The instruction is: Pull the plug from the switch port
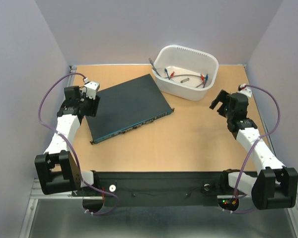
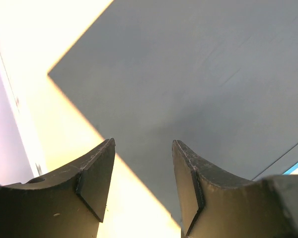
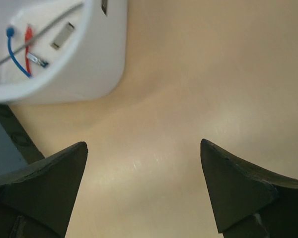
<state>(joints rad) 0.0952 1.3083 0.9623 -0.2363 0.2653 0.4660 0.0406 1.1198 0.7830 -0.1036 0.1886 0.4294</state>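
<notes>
Your switch (image 1: 126,106) sat flat on the tabletop (image 1: 198,134), left of center and turned on a diagonal, with the blue edge holding its row of sockets (image 1: 139,125) facing the near side. Your left claw (image 1: 92,100) was right at the switch's left end. In the left wrist view its fingers (image 2: 97,173) were partly apart with nothing between them, and the left edge of the dark top ran across the gap. I couldn't tell if the tips were actually touching the box.

Over on the right, your right claw (image 1: 218,101) hung above bare tabletop, well apart from the switch and just in front of the white tub (image 1: 186,90). Its fingers (image 3: 54,183) were spread wide and held nothing. The tub stood at the far side, just beside the switch's far right corner, and it had a few loose cables (image 1: 186,77) with blue and red ends lying in it.
</notes>
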